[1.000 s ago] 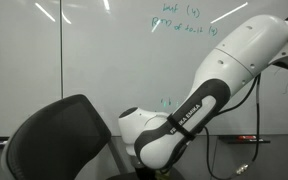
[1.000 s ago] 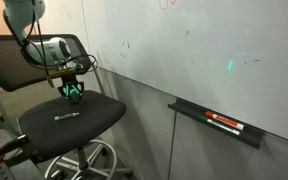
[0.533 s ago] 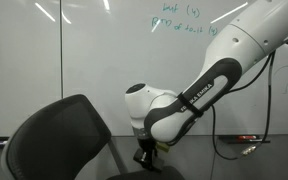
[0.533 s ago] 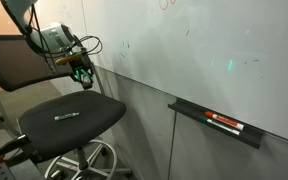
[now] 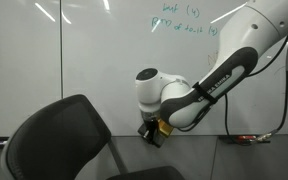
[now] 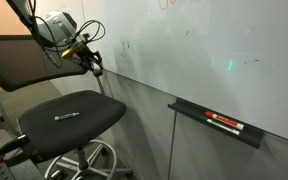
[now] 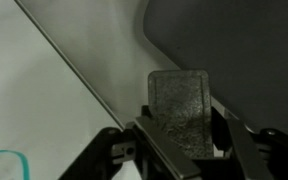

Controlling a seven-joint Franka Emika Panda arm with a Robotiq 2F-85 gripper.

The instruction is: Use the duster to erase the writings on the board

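Observation:
My gripper is shut on the duster, a flat block with a grey felt face. In both exterior views the gripper holds it above the black office chair and near the lower edge of the whiteboard. Green writing sits high on the board, well above the gripper. A small green mark shows further along the board. In the wrist view a green line shows on the board at the lower left.
A black marker tray with markers hangs under the board. A pen-like object lies on the chair seat. The chair back stands in the foreground. Cables hang from the arm.
The gripper has risen from the chair seat with the duster and moved toward the whiteboard. The arm has swung up and toward the board.

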